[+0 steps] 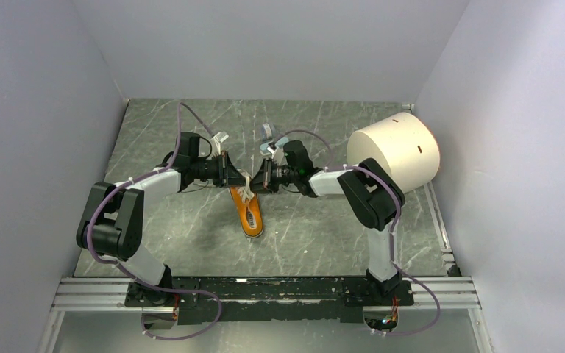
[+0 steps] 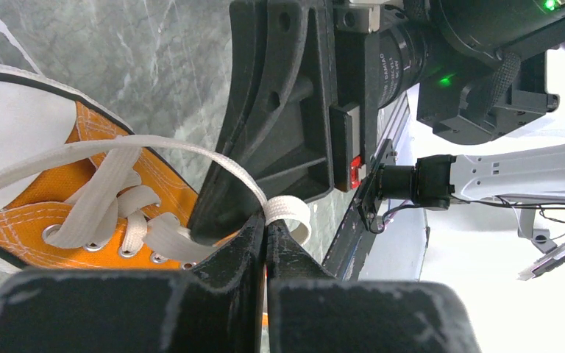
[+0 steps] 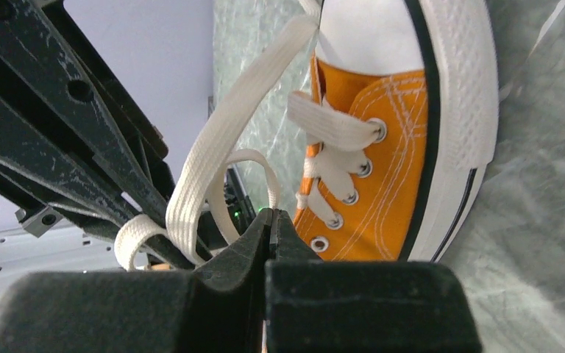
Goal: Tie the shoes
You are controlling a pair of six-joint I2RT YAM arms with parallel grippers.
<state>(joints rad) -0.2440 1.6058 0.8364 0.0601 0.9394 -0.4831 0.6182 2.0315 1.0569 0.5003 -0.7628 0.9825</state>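
The orange sneaker [image 1: 249,214] with white sole lies in the middle of the table, toe toward the arms. It also shows in the left wrist view [image 2: 33,198] and the right wrist view [image 3: 382,158]. My left gripper [image 1: 240,179] and right gripper [image 1: 258,179] meet tip to tip just above the shoe's laces. The left gripper [image 2: 266,224] is shut on a folded loop of cream lace [image 2: 293,209]. The right gripper [image 3: 271,218] is shut on a thin lace strand [image 3: 268,180]. A wider lace [image 3: 213,151] drapes over the left gripper's fingers [image 3: 59,132].
A large cream cylinder [image 1: 396,157] lies at the right, close behind the right arm. Grey walls enclose the marbled table [image 1: 191,243] on three sides. An aluminium rail [image 1: 265,293] runs along the near edge.
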